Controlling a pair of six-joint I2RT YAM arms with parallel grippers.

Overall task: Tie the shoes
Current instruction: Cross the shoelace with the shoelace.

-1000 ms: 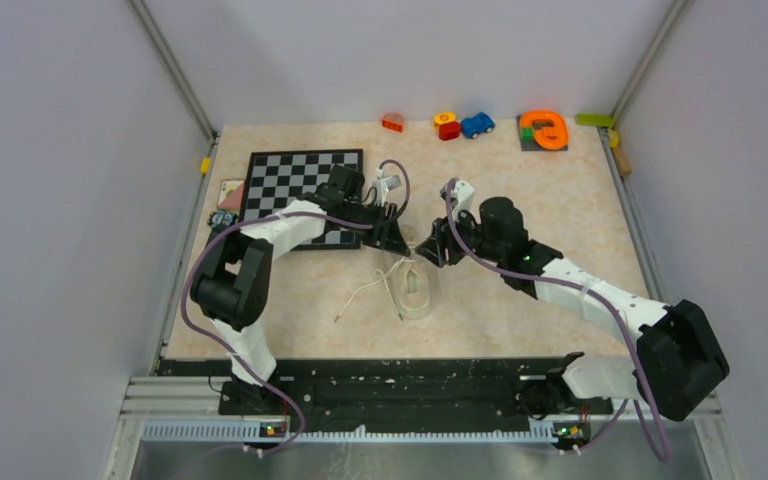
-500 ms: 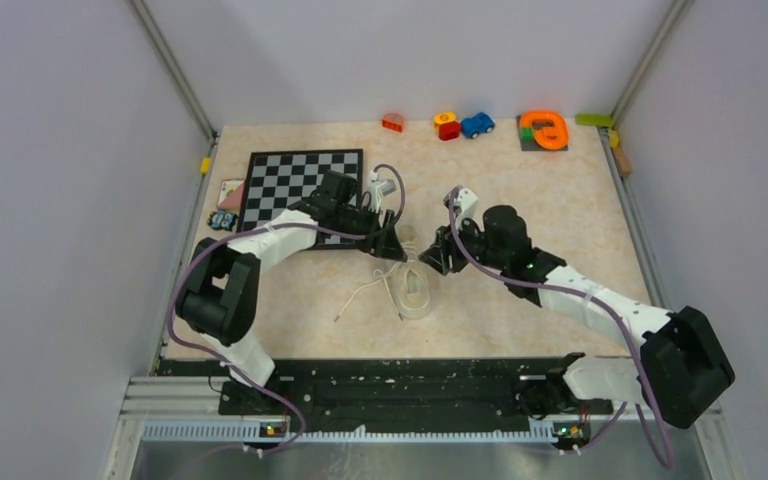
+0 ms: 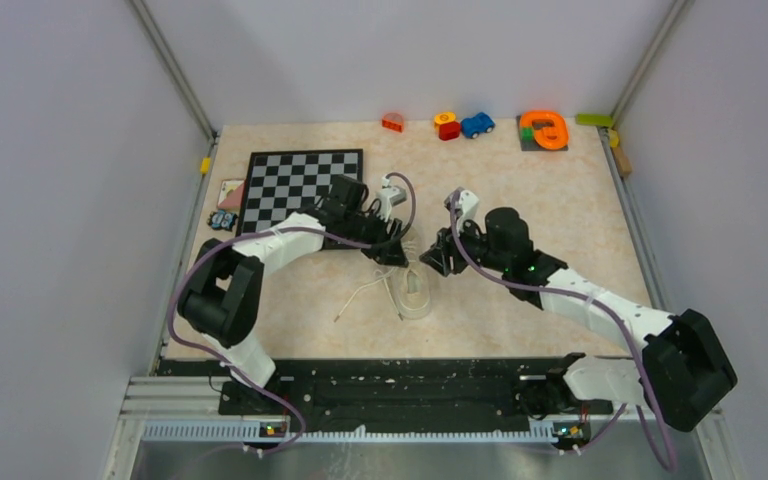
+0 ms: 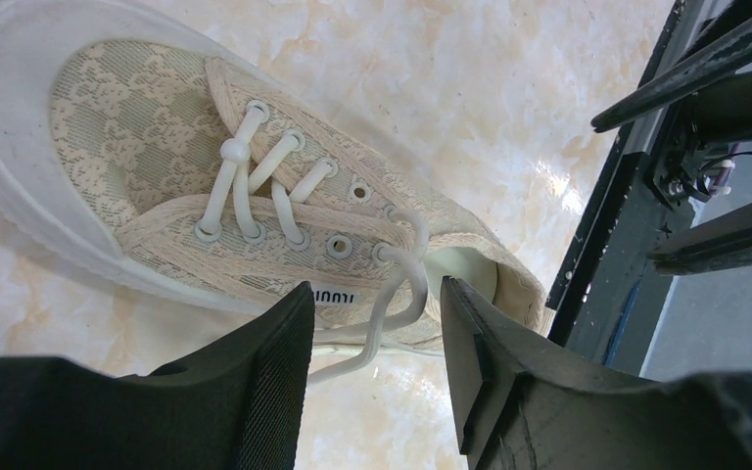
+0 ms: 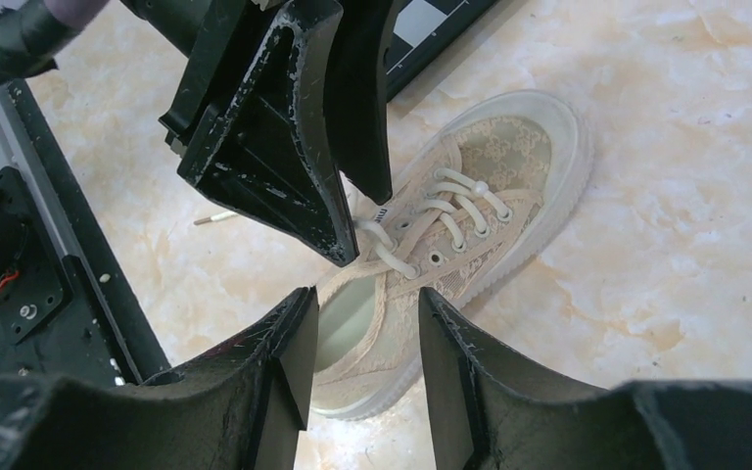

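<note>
1. Top external view, left side: a chessboard [image 3: 295, 180] lies on the counter [image 3: 560, 220] at far left, with small cards [image 3: 230, 192] just beside its left edge.
2. The left arm reaches across the chessboard's near right corner. Its left tool [image 3: 392, 255] hangs at the left side of the shoe's middle.
3. Left tool state, left wrist view: the left tool [image 4: 377, 294] has its jaws parted. A strand of the white laces [image 4: 255, 186] shows in the gap between the fingers [image 4: 274, 352]. Neither finger presses it, and nothing is gripped.
4. Shoe position: the cream sneaker sits on the counter near the centre, just near and right of the chessboard. Its toe points far and its heel opening points toward the near edge. Loose lace ends [image 3: 365, 295] trail on the counter to its left.
5. Lacing, left wrist view: the lower eyelets are crossed, and one pair below the topmost sits bare.
6. The right tool [image 3: 432, 258] hangs just right of the left tool, beside the middle of the shoe.
7. Right tool state, right wrist view: the right tool [image 5: 365, 299] is parted and holds nothing. The shoe [image 5: 470, 196] shows through the gap.
8. Far edge, right of centre: a red block [image 3: 393, 122], a blue car [image 3: 477, 124] and an orange piece [image 3: 545, 128].
</note>
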